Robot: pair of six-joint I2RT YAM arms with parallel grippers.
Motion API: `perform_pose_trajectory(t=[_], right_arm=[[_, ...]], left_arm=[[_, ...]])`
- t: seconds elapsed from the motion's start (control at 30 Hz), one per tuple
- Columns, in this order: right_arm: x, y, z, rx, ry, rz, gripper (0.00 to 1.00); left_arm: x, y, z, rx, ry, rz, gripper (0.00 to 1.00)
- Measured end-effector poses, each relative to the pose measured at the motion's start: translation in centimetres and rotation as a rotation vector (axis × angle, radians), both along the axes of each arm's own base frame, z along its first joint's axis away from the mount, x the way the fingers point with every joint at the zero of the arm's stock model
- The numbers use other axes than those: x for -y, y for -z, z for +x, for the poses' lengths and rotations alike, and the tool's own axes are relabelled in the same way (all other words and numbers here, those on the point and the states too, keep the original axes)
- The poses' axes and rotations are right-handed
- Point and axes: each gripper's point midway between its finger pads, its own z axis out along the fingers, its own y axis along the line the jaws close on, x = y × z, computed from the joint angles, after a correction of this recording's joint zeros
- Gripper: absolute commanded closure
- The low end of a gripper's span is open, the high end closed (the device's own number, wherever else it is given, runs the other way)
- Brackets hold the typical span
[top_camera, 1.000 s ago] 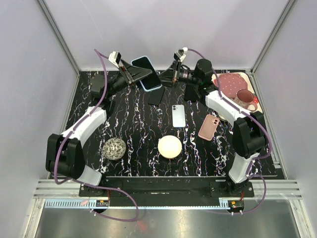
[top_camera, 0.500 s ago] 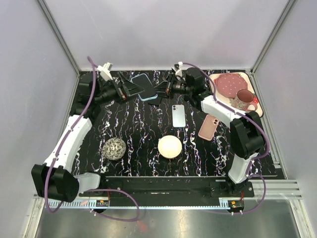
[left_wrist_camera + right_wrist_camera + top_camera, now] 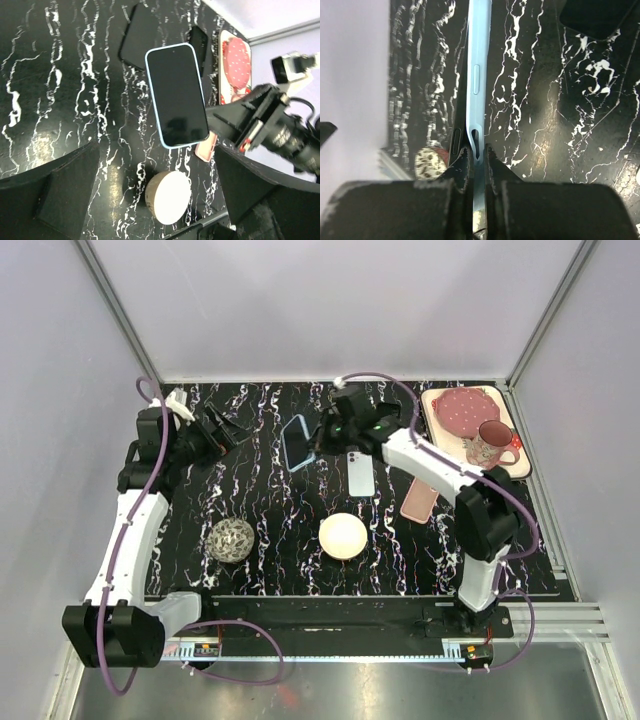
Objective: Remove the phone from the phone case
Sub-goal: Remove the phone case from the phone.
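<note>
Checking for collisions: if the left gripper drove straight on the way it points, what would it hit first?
Probably the phone, held up by the right gripper; depth is unclear.

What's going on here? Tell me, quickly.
The right hand is shut on the edge of the light-blue phone case, holding it over the black marbled table. The phone shows its dark screen inside the case, so it is not out yet. The left hand hangs wide open off to the side, holding nothing.
</note>
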Motion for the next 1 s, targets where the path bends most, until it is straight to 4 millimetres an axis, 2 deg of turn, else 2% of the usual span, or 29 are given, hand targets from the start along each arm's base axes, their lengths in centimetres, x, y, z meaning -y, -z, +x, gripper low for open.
perform_pose_trajectory(t=[0.13,0.23,0.4,0.5,0.63,0.8,1.0], right_arm=[[-3.5,1.2,-1.8,0.128,-0.053,-0.191,1.00],[-4.9,3.7,-3.4,0.203,-0.088,-0.361,1.00],[-4.0,8.6,-4.1,0.289,-0.112,-0.645,1.00],[-3.0,10.5,-4.0,0.297,-0.121,-0.746,1.00],[-2.2,11.1,-3.5,0.313,-0.105,-0.793,0.96],[-2.4,11.2,-3.6,0.309,-0.104,-0.779,0.80],[-2.9,11.7,-4.0,0.283,-0.108,-0.748,0.78]], left_arm=[[-0.9,1.9,-0.2,-0.055,-0.051,0.032,0.01],[-1.3,3.1,-0.4,-0.095,-0.076,0.044,0.01],[-1.6,5.1,-0.2,-0.178,-0.093,0.035,0.01],[-1.7,6.8,0.0,-0.245,-0.102,0.023,0.01],[-1.6,8.1,-0.4,-0.296,-0.111,0.013,0.01],[-1.4,8.8,-0.6,-0.317,-0.113,-0.006,0.01],[-1.1,9.5,-0.9,-0.341,-0.106,-0.025,0.01]])
